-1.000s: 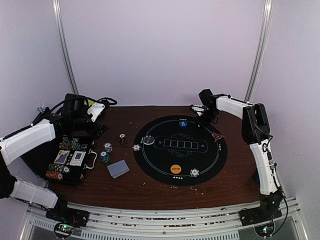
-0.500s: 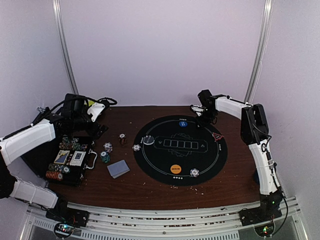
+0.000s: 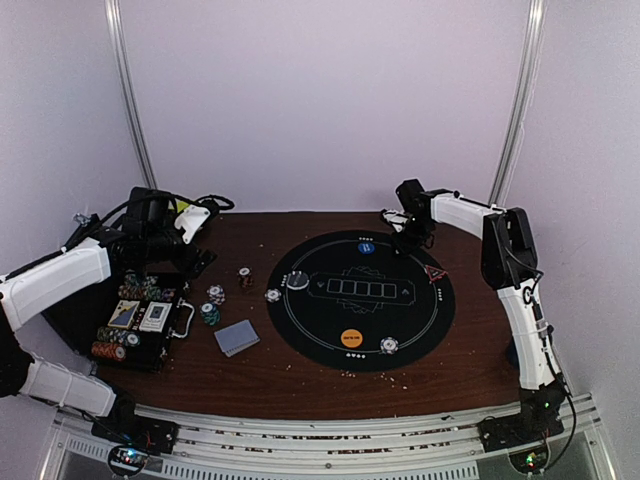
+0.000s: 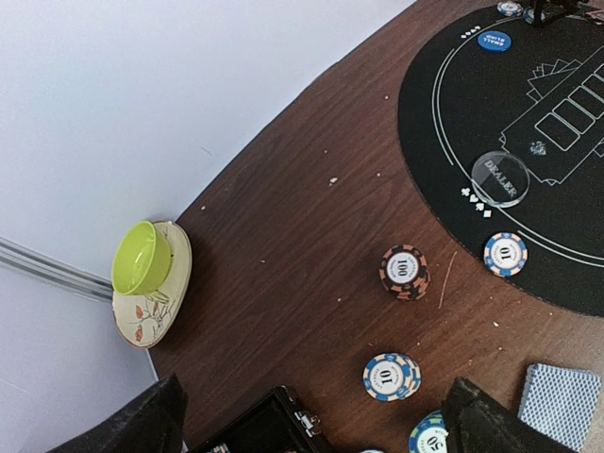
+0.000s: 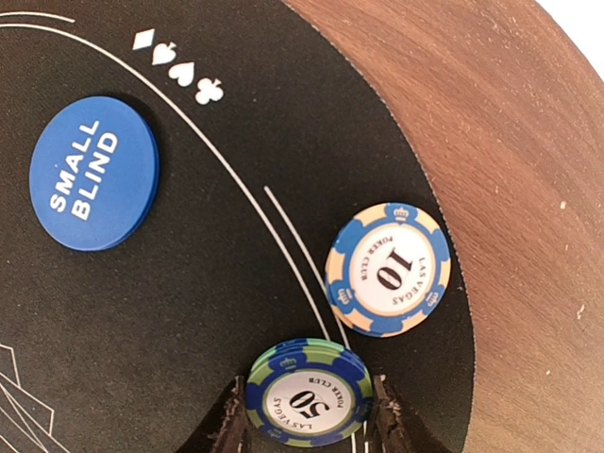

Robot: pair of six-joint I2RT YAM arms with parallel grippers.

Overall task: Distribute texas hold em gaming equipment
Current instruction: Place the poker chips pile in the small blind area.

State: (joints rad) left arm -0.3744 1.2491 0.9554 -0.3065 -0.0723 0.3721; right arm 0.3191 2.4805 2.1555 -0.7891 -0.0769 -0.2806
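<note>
My right gripper (image 5: 307, 417) is shut on a small stack of blue-green 50 chips (image 5: 307, 394) at the far edge of the black felt mat (image 5: 189, 311). A blue-and-cream 10 chip (image 5: 388, 270) lies just beyond it, and the blue small blind button (image 5: 92, 174) lies to the left. My left gripper (image 4: 316, 420) hangs open above the table by the chip case (image 4: 269, 429), holding nothing. Below it are a 100 chip stack (image 4: 405, 272), a 10 chip stack (image 4: 392, 377), the clear dealer button (image 4: 500, 178) and the card deck (image 4: 562, 404).
A green cup on a flowered saucer (image 4: 142, 258) stands at the table's far left edge. The open black case (image 3: 140, 320) with chips and cards fills the left side. An orange button (image 3: 351, 338) and a chip (image 3: 388, 345) lie on the mat's near rim.
The right arm has crept a touch to the left. Both grippers stand as they did.
</note>
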